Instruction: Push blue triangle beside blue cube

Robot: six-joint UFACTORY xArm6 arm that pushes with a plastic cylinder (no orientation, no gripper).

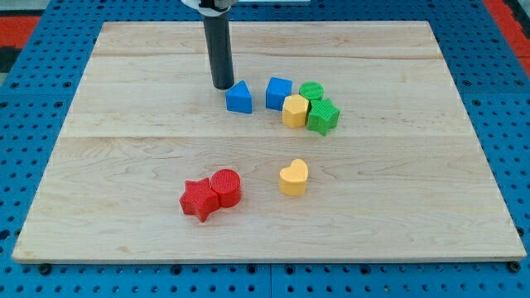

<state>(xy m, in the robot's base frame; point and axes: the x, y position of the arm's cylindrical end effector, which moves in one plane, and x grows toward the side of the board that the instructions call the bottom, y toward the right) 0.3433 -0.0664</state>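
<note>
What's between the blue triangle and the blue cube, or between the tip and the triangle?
Nothing visible. My tip sits just to the view's left of the blue triangle, and only a narrow strip of bare board separates the triangle from the blue cube.

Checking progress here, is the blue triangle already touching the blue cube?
No, a strip of bare board separates the blue triangle from the blue cube on its right.

We note a pale, matt wooden board point(124, 165) with visible grain. The red ridged plastic star block point(199, 199) at lower left looks rough; the dark matt rod's tip point(224, 86) appears smooth.
</note>
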